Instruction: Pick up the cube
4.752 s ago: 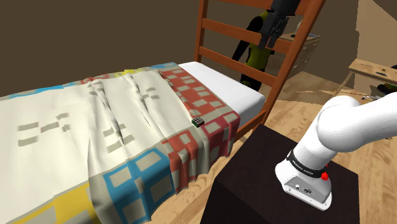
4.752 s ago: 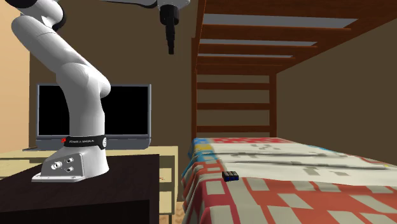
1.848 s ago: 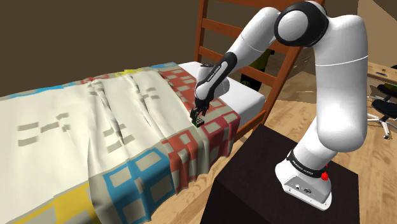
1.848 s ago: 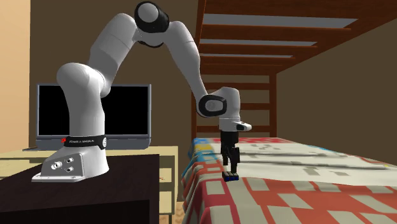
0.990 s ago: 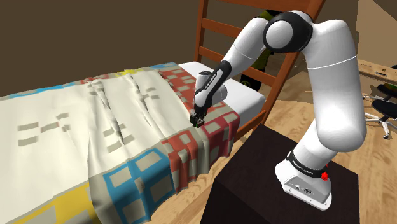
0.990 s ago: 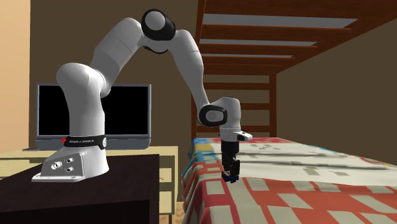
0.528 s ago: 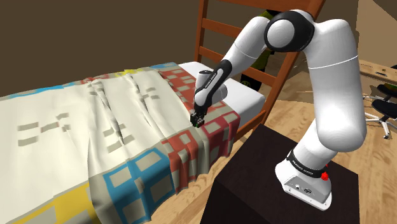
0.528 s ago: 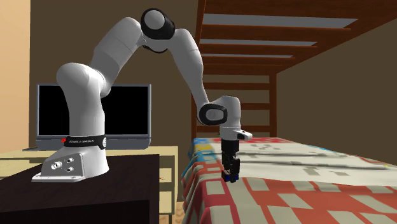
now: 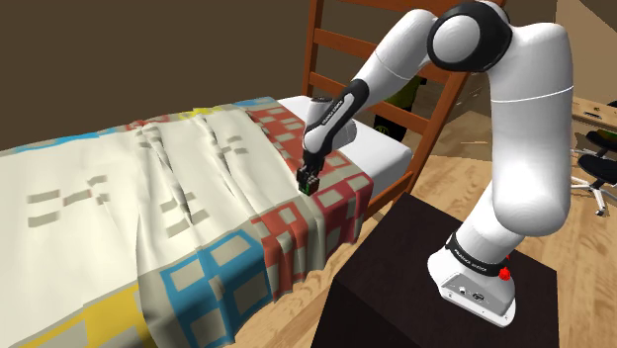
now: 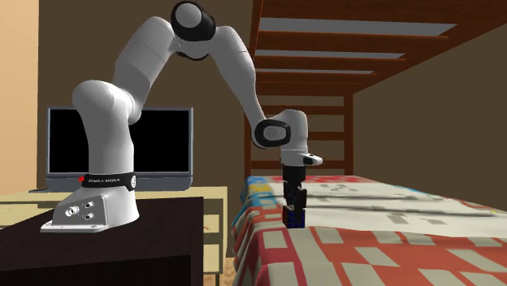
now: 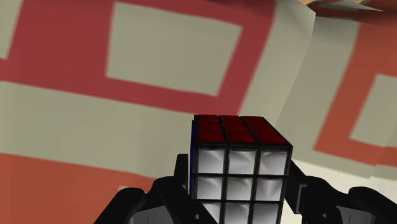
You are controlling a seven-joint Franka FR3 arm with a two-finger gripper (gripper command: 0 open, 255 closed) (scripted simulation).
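Observation:
The cube [image 11: 238,167] is a small puzzle cube with black edges, a white face and a red face, clasped between my two black fingers [image 11: 167,197]. My gripper [image 9: 308,181] hangs fingers-down over the red-checked end of the bedspread [image 9: 316,213], shut on the cube [image 9: 308,182]. From the second exterior view the cube [image 10: 293,216] shows a blue side and sits in the gripper [image 10: 293,213] slightly above the bedspread [image 10: 366,248].
A wooden bunk-bed ladder [image 9: 391,54] rises just behind the arm. The dark stand [image 9: 435,287] is close to the mattress's long side. A black screen [image 10: 122,146] stands on a pale desk [image 10: 195,199] behind the arm's base. An office chair [image 9: 598,173] is at the shoulder view's right.
The gripper came down onto the cube, shut on it, and has now risen a little with the cube off the bedspread; the elbow has lifted too.

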